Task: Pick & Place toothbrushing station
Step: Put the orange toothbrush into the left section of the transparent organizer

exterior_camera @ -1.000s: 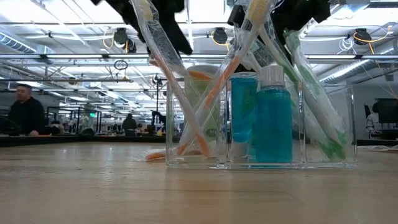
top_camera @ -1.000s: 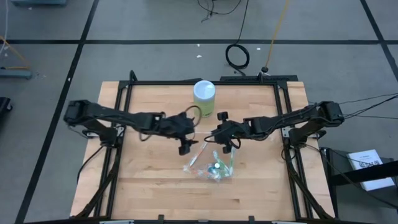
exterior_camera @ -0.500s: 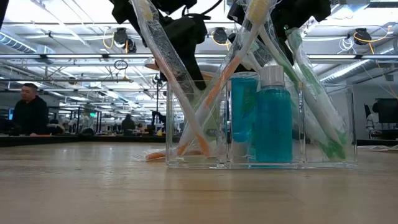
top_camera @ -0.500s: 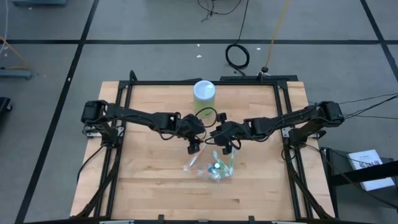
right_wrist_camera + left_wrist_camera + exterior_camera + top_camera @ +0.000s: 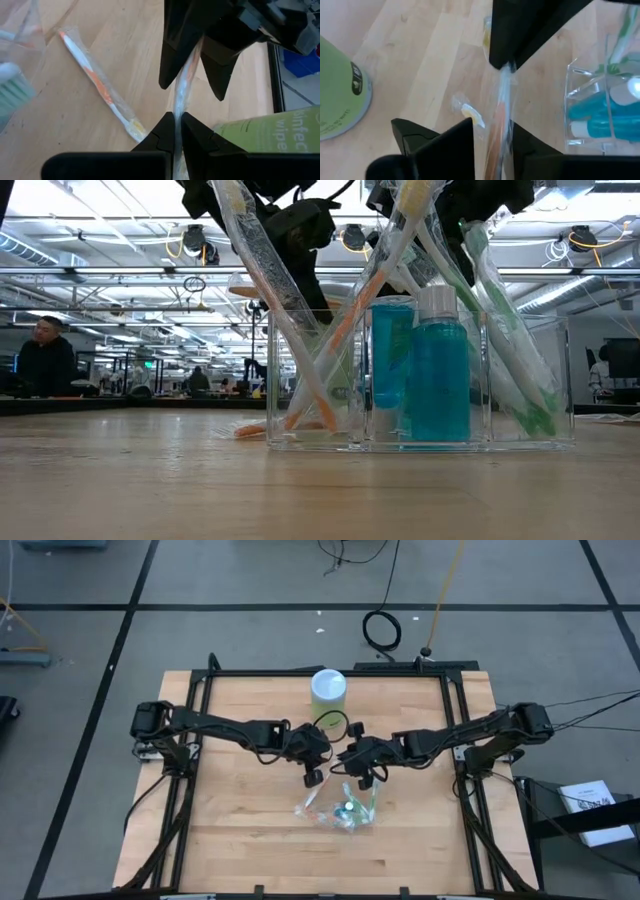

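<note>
High view: you've got both arms reaching in to the middle of the light wooden table point(image 5: 240, 830). The left gripper point(image 5: 314, 776) and right gripper point(image 5: 358, 776) sit close together, just behind the clear acrylic organiser box point(image 5: 346, 812). The pale green cylindrical wipes canister point(image 5: 328, 690) stands further back, apart from both. What's between the fingers is too small to read here.

Low view: organiser box point(image 5: 420, 380) upright on the table. Inside it are a teal bottle with a white cap point(image 5: 438, 370), a teal tube point(image 5: 390, 365) beside it, and plastic-wrapped toothbrushes leaning out, orange ones on one side and a green one point(image 5: 505, 330) on the other. The dark gripper bodies crowd the top edge (can't tell which is which here). A person in dark clothing point(image 5: 45, 360) sits in the room behind.

Left wrist view: left gripper point(image 5: 492, 145) is closing on the plastic-wrapped orange-handled toothbrush point(image 5: 501, 110), the wrapper between its two fingers. The right gripper point(image 5: 507, 65) pinches the same wrapper further along. Canister point(image 5: 335, 95) is off to one side, organiser box point(image 5: 600, 105) on the other.

Right wrist view: right gripper point(image 5: 175, 120) is clamped tight on that toothbrush's wrapper point(image 5: 182, 95), its fingers nearly meeting. The left gripper point(image 5: 187, 82) is closing on the wrapper just beyond. So the task's toothbrush is held by the right gripper only, above the table. A second wrapped orange toothbrush point(image 5: 95, 82) lies flat on the wood nearby, untouched.
</note>
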{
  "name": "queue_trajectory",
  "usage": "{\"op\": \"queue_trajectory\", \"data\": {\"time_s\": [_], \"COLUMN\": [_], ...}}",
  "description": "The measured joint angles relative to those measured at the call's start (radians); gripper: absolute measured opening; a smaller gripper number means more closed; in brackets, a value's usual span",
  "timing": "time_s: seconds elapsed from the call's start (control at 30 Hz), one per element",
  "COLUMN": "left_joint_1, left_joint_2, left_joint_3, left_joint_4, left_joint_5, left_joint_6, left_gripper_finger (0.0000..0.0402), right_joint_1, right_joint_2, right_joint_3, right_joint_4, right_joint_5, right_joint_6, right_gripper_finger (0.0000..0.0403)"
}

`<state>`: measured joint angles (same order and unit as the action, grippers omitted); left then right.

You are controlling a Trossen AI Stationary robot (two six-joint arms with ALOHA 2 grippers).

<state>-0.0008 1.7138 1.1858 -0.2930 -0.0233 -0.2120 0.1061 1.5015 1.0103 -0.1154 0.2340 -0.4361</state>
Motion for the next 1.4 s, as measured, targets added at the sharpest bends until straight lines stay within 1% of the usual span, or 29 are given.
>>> {"op": "queue_trajectory", "data": {"time_s": [0.17,0.23,0.3,0.37,0.47,0.53,0.7,0.97,1.07,1.13,1.2,1.27,1.33,1.4], "left_joint_1": [-0.002,-0.005,-0.009,-0.013,-0.011,-0.012,-0.016,-0.020,-0.022,-0.021,-0.020,-0.021,-0.030,-0.044], "left_joint_2": [0.000,0.000,0.000,0.000,0.000,-0.001,-0.001,-0.001,-0.001,-0.001,-0.001,0.008,0.015,0.015], "left_joint_3": [0.000,0.000,0.000,-0.013,-0.035,-0.047,-0.079,-0.096,-0.096,-0.096,-0.096,-0.096,-0.098,-0.098], "left_joint_4": [-0.022,-0.005,0.038,0.122,0.228,0.266,0.329,0.378,0.360,0.313,0.249,0.199,0.164,0.163], "left_joint_5": [-0.001,-0.004,-0.003,0.005,0.076,0.102,0.093,0.091,0.046,0.006,-0.007,-0.024,-0.069,-0.113], "left_joint_6": [0.001,0.009,0.021,0.026,0.038,0.043,0.041,0.049,0.036,0.012,0.008,0.006,-0.005,-0.007], "left_gripper_finger": [0.0001,0.0000,0.0000,0.0000,0.0000,0.0000,0.0000,0.0000,0.0000,0.0000,0.0001,0.0005,0.0010,0.0011], "right_joint_1": [0.001,0.002,0.004,0.012,0.028,0.040,0.066,0.073,0.073,0.074,0.073,0.066,0.051,0.023], "right_joint_2": [-0.009,-0.018,-0.024,-0.026,-0.038,-0.043,-0.077,-0.089,-0.088,-0.093,-0.108,-0.123,-0.142,-0.162], "right_joint_3": [0.000,0.000,0.000,0.000,0.000,0.000,0.001,0.000,0.000,0.000,0.000,0.000,0.000,0.000], "right_joint_4": [0.023,0.038,0.076,0.112,0.172,0.206,0.249,0.295,0.291,0.280,0.231,0.189,0.111,0.023], "right_joint_5": [-0.002,-0.003,-0.003,-0.003,-0.003,-0.001,-0.004,0.001,0.028,0.065,0.077,0.080,0.079,0.076], "right_joint_6": [-0.002,-0.004,-0.003,0.001,-0.010,-0.030,-0.074,-0.050,0.002,0.069,0.107,0.149,0.211,0.268], "right_gripper_finger": [0.0008,0.0012,0.0019,0.0027,0.0033,0.0032,0.0003,0.0007,0.0008,0.0016,0.0032,0.0055,0.0083,0.0111]}}
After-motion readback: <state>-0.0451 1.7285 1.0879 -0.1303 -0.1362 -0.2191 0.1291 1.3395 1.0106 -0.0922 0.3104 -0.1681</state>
